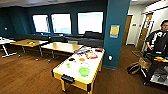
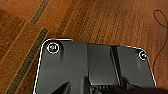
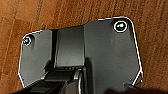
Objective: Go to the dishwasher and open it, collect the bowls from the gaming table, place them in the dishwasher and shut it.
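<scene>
The gaming table [image 1: 75, 75], white-topped with a yellow edge, stands a short way ahead in the head view, its near end towards me. On it sit a lime green bowl [image 1: 84, 71], a pale bowl [image 1: 84, 64] just behind that, and an orange bowl [image 1: 81, 59] further back. Colourful game boxes [image 1: 91, 55] lie at its far end. The dishwasher is out of view. In both wrist views my arms' dark plates [image 2: 92, 67] [image 3: 82, 52] hang over bare wooden floor, with nothing held in sight.
Wooden tables [image 1: 61, 46] [image 1: 26, 43] stand behind the gaming table, and a white table [image 1: 5, 41] is at far left. A teal pillar [image 1: 116, 32] rises right of it. A person [image 1: 160, 37] stands behind a black cart [image 1: 157, 70]; a bag [image 1: 133, 67] lies on the floor.
</scene>
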Available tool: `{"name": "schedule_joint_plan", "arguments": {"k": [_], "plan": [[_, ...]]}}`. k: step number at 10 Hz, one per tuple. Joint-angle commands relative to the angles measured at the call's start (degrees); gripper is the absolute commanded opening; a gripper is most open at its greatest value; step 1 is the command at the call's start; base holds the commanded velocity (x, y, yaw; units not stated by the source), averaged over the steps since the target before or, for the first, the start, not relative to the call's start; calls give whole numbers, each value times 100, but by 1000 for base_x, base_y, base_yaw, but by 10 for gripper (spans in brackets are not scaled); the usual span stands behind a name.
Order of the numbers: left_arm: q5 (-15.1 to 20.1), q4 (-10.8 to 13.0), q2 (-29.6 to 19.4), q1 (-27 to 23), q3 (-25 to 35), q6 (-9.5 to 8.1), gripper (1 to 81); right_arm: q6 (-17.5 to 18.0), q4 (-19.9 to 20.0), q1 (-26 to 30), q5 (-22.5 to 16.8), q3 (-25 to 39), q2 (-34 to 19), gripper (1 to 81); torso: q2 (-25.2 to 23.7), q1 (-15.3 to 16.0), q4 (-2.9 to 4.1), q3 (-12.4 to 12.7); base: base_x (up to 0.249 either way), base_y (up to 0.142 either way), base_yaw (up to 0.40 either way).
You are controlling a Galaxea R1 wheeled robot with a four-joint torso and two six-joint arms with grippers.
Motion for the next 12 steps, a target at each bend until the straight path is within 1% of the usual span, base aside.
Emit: {"name": "schedule_joint_plan", "arguments": {"k": [1, 2, 12], "plan": [[248, 33, 6, -318, 11, 25, 811, -10, -22, 319, -281, 10, -2, 811, 0, 0, 0, 0, 134, 0, 0], [248, 33, 6, -309, 11, 25, 811, -10, -22, 319, -281, 10, -2, 811, 0, -2, 0, 0, 123, 0, 0], [248, 24, 6, -317, 11, 25, 811, -10, -13, 310, -281, -7, -10, 811, 0, -4, 0, 0, 90, 78, 0]]}}
